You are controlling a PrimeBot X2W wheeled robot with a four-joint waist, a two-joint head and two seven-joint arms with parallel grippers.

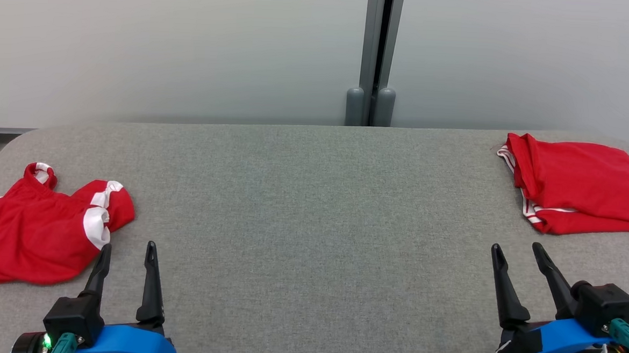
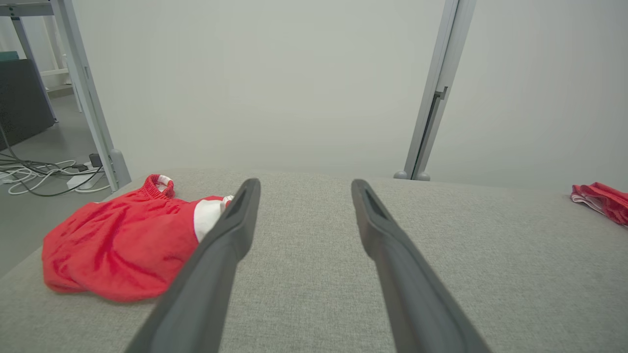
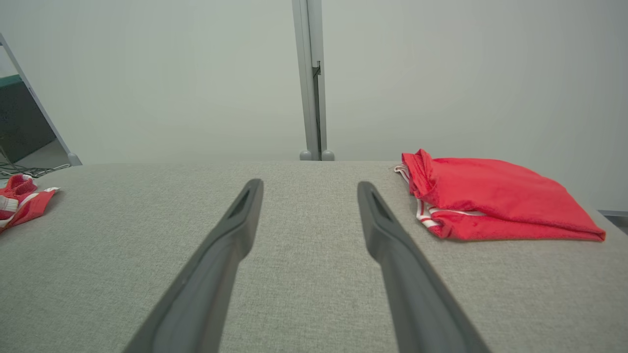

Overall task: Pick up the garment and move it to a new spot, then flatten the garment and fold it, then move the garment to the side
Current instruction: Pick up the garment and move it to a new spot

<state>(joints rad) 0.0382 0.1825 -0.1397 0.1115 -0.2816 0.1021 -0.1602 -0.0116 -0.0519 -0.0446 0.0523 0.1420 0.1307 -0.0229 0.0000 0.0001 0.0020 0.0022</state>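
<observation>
A crumpled red garment [image 1: 37, 226] with white bands lies at the left end of the grey padded table [image 1: 313, 198]. My left gripper [image 1: 129, 245] stands open just to its right, apart from the cloth, with nothing between its fingers. In the left wrist view the garment [image 2: 117, 240] lies left of the open left gripper [image 2: 305, 182]. My right gripper [image 1: 516, 246] is open and empty near the front right. The right wrist view shows the right gripper [image 3: 309, 183] spread wide, with the crumpled garment [image 3: 19, 201] far off to the left.
A folded red garment [image 1: 583, 180] with white stripes lies at the table's far right corner, also in the wrist views [image 3: 490, 201] [image 2: 601, 198]. A grey post [image 1: 377, 56] stands behind the table against a pale wall. Cables [image 2: 44, 174] lie on the floor beyond the left edge.
</observation>
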